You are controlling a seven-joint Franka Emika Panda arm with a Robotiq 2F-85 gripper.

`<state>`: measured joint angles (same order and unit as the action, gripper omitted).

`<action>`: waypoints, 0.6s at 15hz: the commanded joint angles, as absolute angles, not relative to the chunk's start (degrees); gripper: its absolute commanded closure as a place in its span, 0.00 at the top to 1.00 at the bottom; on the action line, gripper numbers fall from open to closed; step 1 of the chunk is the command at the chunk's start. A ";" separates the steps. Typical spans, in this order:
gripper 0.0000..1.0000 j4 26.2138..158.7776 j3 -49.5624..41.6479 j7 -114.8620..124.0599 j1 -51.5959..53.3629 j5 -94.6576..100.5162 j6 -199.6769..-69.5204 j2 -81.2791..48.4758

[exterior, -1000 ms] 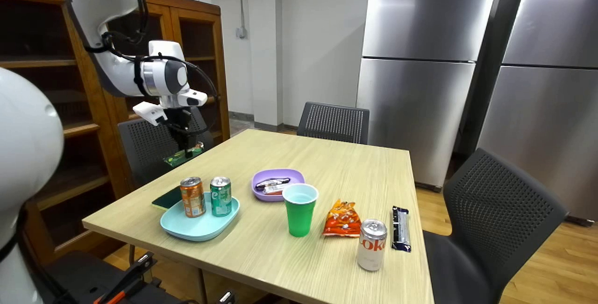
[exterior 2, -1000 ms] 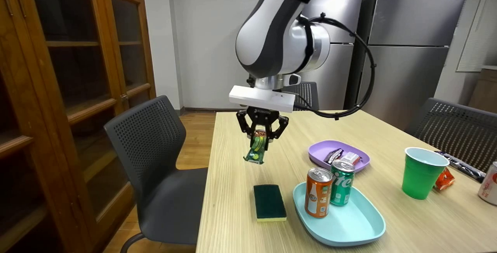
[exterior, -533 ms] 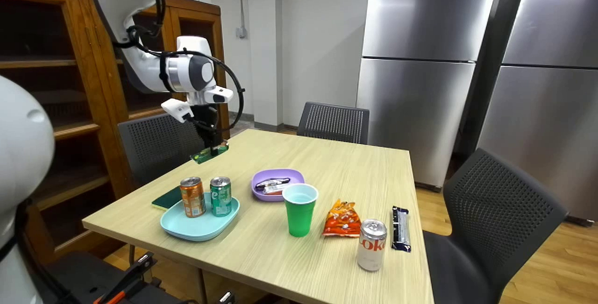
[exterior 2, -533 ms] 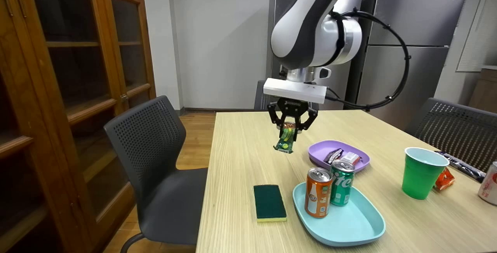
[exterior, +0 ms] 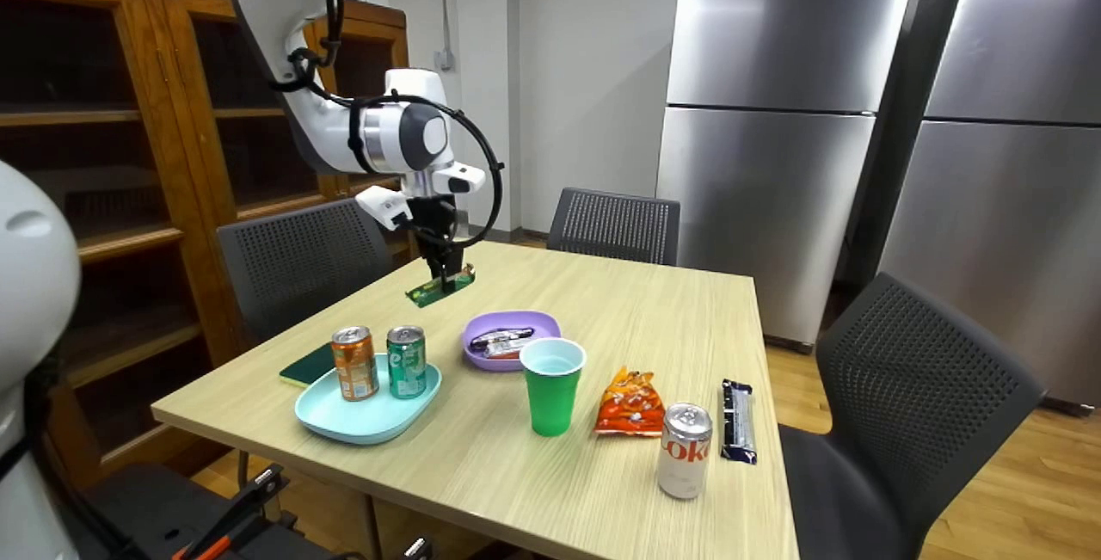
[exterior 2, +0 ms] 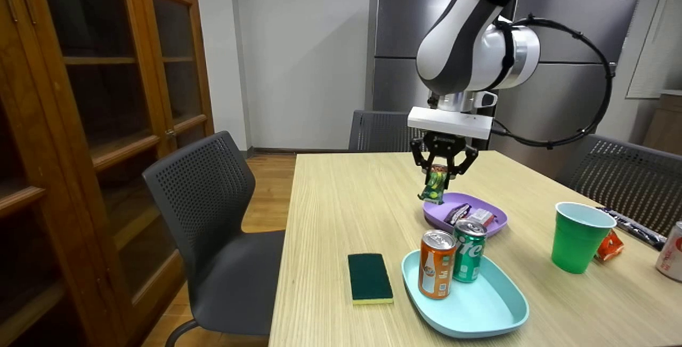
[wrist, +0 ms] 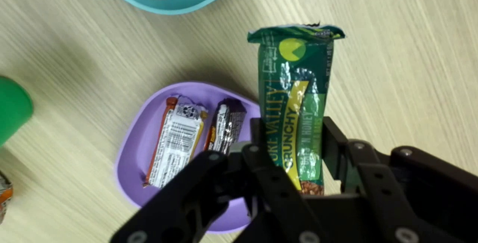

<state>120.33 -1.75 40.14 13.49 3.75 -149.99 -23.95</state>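
Wrist view: the gripper [wrist: 293, 134], grasping the green granola bar [wrist: 295, 67], has moved close to the purple tray [wrist: 138, 149], so the carry appears advanced but unfinished.

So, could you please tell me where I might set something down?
Bare: a wide patch between the purple tray, orange snack bag and far chair; a smaller one between teal tray and green cup. Crowded: around the Coke can and near the purple tray, where the fingers hold the granola bar.
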 commanded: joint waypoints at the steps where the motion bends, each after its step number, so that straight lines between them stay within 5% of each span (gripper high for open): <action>1: 0.14 119.01 -2.41 37.46 11.20 2.19 -147.81 -23.82; 9: 0.14 112.18 -3.65 37.44 7.92 -1.22 -144.28 -28.24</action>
<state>116.39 -3.79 38.82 8.94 1.05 -148.08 -26.38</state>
